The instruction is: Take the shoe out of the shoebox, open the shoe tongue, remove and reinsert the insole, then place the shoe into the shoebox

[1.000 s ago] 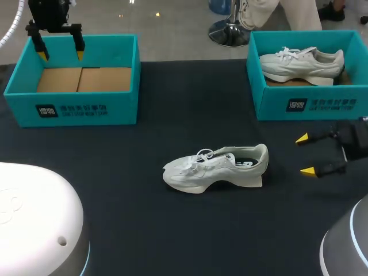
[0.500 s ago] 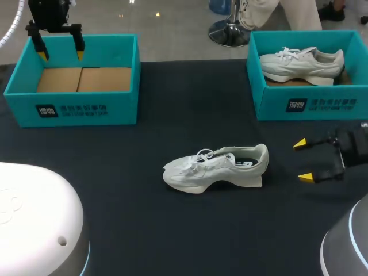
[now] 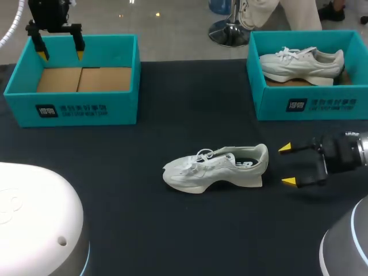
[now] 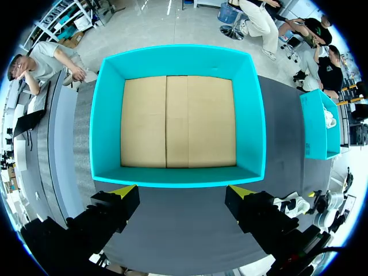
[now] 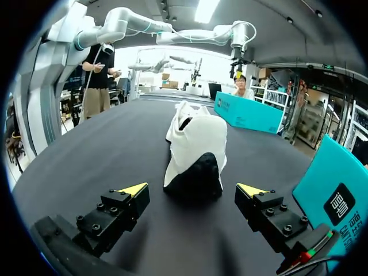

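Although the white writing on its front wall is too small to make out, the left teal cardboard shoebox [image 3: 75, 109] at ten o'clock shows a brown floor [image 3: 83, 79], with the left gripper [image 3: 61, 55] wide open above it. The right teal shoebox [image 3: 310, 104] at two o'clock, cut off at the edge, holds a second white shoe [image 3: 302, 62]. The white lace-up shoe [image 3: 215, 168] lies on the black table [image 3: 172, 230], heel toward three o'clock, where the right gripper [image 3: 287, 165] sits wide open just beside it.

Dark table [image 3: 172, 103], apparently cloth-covered.
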Controlling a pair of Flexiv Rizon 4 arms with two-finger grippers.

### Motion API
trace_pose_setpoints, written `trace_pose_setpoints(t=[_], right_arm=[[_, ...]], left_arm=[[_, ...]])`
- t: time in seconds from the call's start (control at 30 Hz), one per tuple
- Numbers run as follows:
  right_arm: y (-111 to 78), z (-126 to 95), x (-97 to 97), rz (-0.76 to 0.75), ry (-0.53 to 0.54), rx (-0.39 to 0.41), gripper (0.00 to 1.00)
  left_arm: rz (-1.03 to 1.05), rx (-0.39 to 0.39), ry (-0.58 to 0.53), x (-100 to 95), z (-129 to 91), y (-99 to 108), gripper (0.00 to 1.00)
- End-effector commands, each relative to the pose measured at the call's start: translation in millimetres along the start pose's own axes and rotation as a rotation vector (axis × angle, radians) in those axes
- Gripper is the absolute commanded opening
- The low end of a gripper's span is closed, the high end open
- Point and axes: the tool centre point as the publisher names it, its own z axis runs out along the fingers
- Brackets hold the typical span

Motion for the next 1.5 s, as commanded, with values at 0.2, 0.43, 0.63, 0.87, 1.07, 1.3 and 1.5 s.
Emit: trace_pose_setpoints(t=[0.2, 0.43, 0.63, 0.87, 1.07, 1.3, 1.5], right_arm=[[0.0, 21, -2.2, -0.001, -0.016, -0.033, 1.0], [4.4, 32, -2.2, -0.004, -0.021, -0.055, 1.0], [14.0, 40, -1.7, 0.0, -0.011, -0.061, 1.0], [16.9, 50, -0.9, 0.02, 0.006, -0.059, 1.0], [14.2, 57, 0.2, 0.032, 0.017, -0.061, 1.0], [11.5, 68, -0.2, 0.042, 0.025, -0.067, 1.0], [10.3, 77, -0.2, 0.054, 0.028, -0.06, 1.0]], left_arm=[[0.0, -0.001, -0.001, 0.0, 0, 0, 1.0], [0.0, -0.001, -0.001, 0.0, 0, 0, 1.0], [0.0, -0.001, -0.001, 0.0, 0, 0, 1.0], [0.0, -0.001, -0.001, 0.0, 0, 0, 1.0], [0.0, -0.001, -0.001, 0.0, 0, 0, 1.0], [0.0, -0.001, -0.001, 0.0, 0, 0, 1.0], [0.0, -0.001, -0.001, 0.0, 0, 0, 1.0]])
